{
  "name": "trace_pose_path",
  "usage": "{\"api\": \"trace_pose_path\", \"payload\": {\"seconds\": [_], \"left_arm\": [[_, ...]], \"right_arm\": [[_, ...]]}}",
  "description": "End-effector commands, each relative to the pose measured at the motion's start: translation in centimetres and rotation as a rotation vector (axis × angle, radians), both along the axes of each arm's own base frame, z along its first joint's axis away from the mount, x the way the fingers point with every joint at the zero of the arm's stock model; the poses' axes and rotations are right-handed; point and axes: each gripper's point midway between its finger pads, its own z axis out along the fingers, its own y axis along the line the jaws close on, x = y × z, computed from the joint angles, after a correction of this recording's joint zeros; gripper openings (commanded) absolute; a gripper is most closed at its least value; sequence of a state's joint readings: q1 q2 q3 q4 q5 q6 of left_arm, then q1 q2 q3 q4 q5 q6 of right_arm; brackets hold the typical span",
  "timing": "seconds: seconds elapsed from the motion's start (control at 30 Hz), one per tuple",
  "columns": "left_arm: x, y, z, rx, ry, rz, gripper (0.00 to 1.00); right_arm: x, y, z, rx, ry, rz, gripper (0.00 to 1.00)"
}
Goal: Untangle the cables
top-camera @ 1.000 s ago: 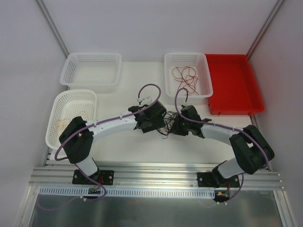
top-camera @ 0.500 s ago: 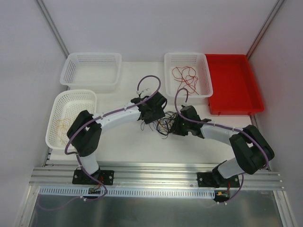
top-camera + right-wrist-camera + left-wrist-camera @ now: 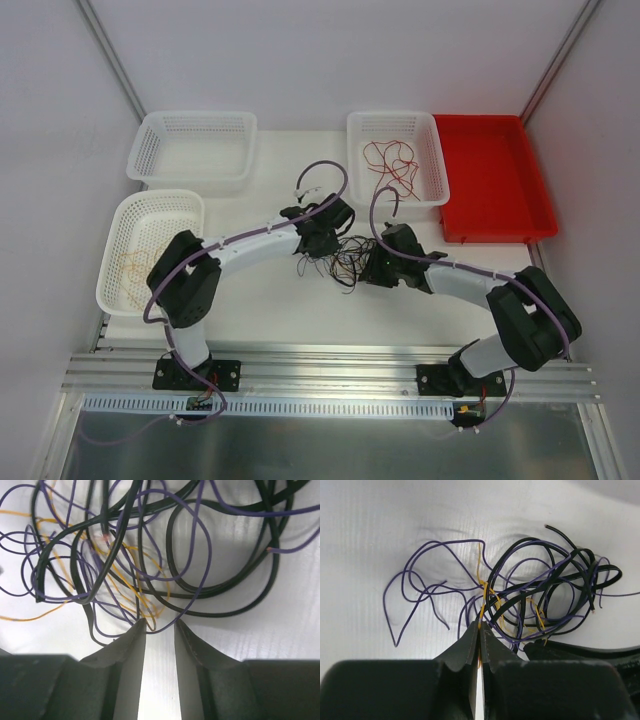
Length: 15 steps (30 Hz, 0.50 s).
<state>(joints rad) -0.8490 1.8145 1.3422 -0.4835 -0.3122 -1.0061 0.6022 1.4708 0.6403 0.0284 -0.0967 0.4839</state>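
Both arms bend inward over the desk [image 3: 280, 300]; left gripper [image 3: 480, 628] pinches a yellow cable [image 3: 483, 605], right gripper [image 3: 160, 626] stands narrowly parted beside the cables [image 3: 120, 565]

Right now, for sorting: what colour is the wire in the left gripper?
Yellow-orange. The wire is pinched in the left gripper; clearest in the left wrist view.

- Left arm [image 3: 245, 245] and right arm [image 3: 462, 282]: white tubes between bulky black joints.
- Purple hose [image 3: 371, 212] looped along each.
- Black base plates [image 3: 195, 376] bolted on the aluminium rail [image 3: 330, 365].
- Fingers [image 3: 465, 647]: matte black wedges.
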Motion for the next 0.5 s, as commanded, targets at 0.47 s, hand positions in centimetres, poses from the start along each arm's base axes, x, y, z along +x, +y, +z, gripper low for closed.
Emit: {"api": "trace_pose_path", "payload": {"seconds": [0.47], "left_arm": [[-2.7, 0.6, 15.3, -0.069, -0.321, -0.329, 0.00]], "right_arm": [[2.6, -1.5, 12.7, -0.038, -0.313, 0.023, 0.50]]}}
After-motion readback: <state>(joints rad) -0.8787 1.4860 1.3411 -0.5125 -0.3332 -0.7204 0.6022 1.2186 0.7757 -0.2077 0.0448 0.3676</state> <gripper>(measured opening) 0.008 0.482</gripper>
